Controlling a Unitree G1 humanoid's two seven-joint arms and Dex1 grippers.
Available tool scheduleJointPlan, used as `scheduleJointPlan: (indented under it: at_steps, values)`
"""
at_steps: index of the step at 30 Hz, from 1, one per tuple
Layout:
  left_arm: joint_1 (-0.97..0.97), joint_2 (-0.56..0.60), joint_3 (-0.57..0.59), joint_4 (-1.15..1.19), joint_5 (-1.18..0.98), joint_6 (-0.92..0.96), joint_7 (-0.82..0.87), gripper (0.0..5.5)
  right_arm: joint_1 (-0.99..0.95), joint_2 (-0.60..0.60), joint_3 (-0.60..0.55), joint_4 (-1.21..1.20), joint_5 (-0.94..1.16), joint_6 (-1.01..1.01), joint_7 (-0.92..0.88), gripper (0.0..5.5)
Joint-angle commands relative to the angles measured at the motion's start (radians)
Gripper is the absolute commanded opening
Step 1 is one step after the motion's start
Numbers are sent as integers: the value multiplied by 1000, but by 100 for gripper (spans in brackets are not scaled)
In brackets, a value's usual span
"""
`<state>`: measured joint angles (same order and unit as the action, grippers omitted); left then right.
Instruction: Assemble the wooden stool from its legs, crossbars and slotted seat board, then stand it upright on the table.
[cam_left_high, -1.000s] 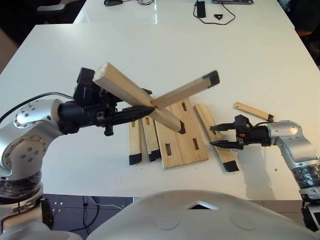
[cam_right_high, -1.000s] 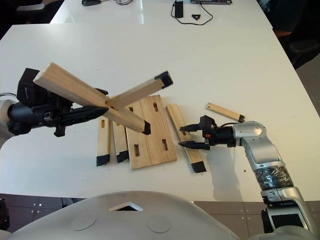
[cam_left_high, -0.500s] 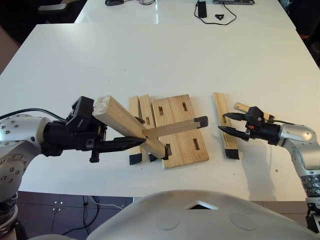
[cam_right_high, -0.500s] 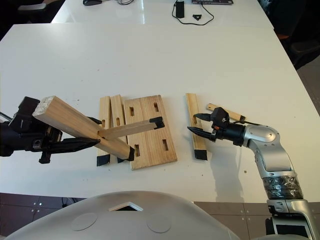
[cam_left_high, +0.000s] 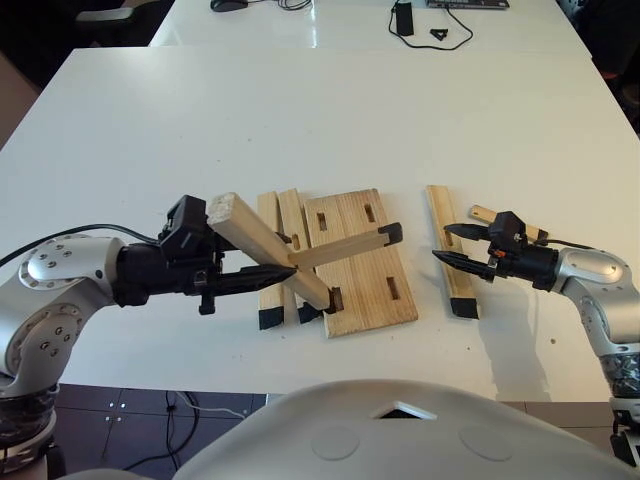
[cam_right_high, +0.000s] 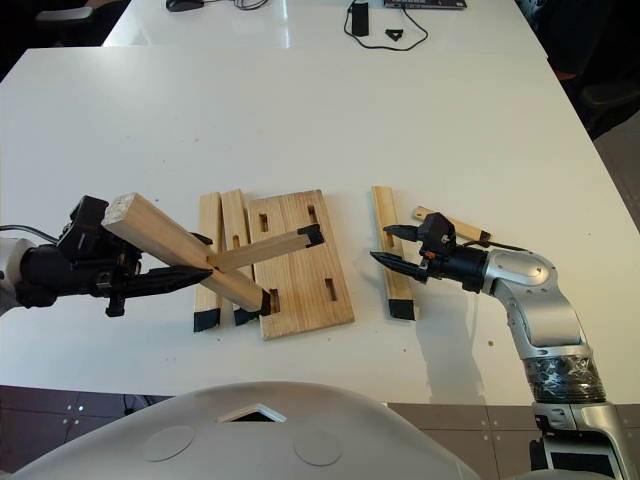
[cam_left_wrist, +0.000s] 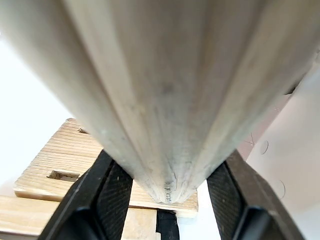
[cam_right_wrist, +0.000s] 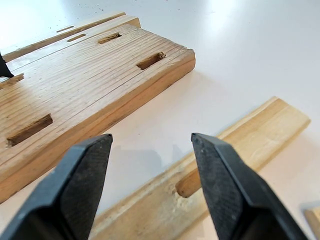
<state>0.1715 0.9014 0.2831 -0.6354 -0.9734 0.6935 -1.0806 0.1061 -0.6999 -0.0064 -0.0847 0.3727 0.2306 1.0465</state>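
Pinching thick leg at the joint with left gripper, fingers clamped on the wood from both sides. Carrying crossbar plugged into that leg, sticking out sideways over seat board. Tilting the leg, lower end dipping toward a slot near the board's front-left corner; touching or just above, cannot tell. Probably lining that end up for seating in the slot, gripping at the joint for control of both pieces.

Leaving seat board flat on table, slots up, ready for legs. Leaving two legs side by side against its left edge, partly under the held piece.

Hovering right gripper with fingers spread, empty, just above loose leg, which is lying apart from the board on its right; likely straddling it for a pick. Noting short crossbar just behind that gripper.

Working with little room in front: board and loose leg sitting near the table's front edge, risking a slide-off if shoved forward. Having wide bare surface behind and to both sides for swinging the held piece and standing the stool.
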Motion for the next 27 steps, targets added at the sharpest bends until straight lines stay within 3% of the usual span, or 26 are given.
scheduleJointPlan:
  at_steps: [1, 8, 18, 27]
  values:
    - [-23, -12, -39, -21, 16, 2, 41, 204, -6, -1, 0, -3, -5, 0, 0, 290]
    - [-17, -12, -70, -33, 45, -29, 53, 204, -16, -4, 3, -1, -7, 0, 5, 290]
    - [-87, 9, -17, -84, -88, 15, 108, 204, 0, 4, 0, -62, 13, 22, -8, 290]
    - [9, -21, -83, -50, 21, -30, 86, 204, -17, 13, -1, -68, 25, 52, -15, 290]
